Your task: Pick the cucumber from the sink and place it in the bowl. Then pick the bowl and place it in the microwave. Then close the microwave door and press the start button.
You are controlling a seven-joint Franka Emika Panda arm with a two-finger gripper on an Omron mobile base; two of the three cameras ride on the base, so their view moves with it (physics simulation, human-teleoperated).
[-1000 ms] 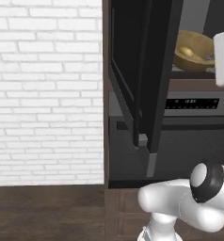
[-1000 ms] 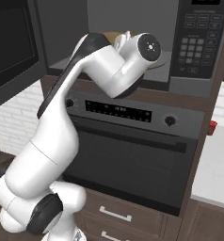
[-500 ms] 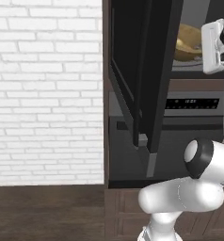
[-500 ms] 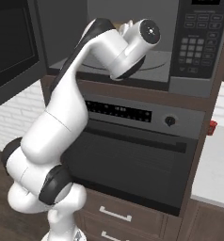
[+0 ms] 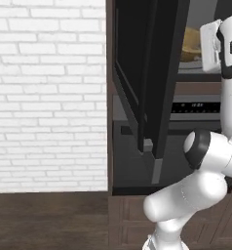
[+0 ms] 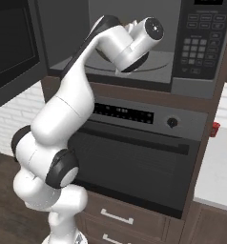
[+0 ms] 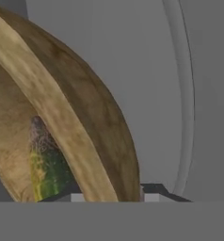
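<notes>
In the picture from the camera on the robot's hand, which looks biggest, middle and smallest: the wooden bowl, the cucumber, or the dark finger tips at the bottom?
As they look in the hand view:
1. Wooden bowl, far the largest, though it sits very close to the camera.
2. Cucumber, lying inside the bowl.
3. Finger tips of the end effector, smallest, partly cut off at the bottom.

I see a white brick wall (image 5: 48, 93) on my left, dark wood floor (image 5: 49, 219) below, an oven (image 6: 134, 162) set in brown cabinetry, drawers (image 6: 116, 219) underneath
</notes>
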